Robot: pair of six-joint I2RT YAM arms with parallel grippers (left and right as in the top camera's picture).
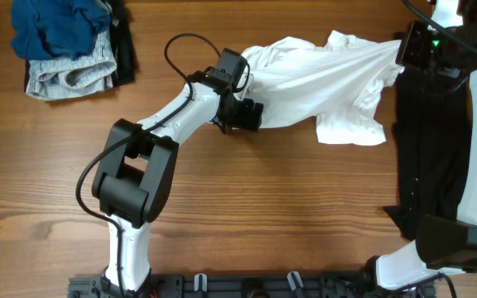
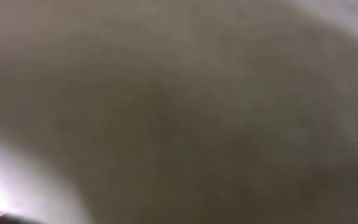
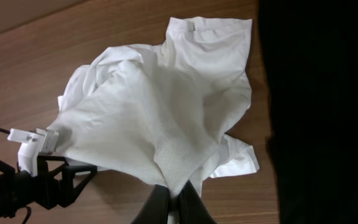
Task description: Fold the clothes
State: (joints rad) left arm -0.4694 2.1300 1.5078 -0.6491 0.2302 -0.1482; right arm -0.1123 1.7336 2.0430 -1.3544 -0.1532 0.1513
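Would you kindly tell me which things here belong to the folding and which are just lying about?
In the job: white shirt; right gripper, pinching its hem; left gripper, at its other end.
Lying about: clothes pile; black cloth.

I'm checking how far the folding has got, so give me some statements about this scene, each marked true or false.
1. The right gripper is shut on the ribbed edge of the white shirt. True.
2. The white shirt lies neatly folded. False: it is bunched and wrinkled, not folded.
3. A blue garment tops a pile at the far left of the table. True.
4. The left wrist camera shows the table clearly. False: blurred cloth fills nearly all of its view.
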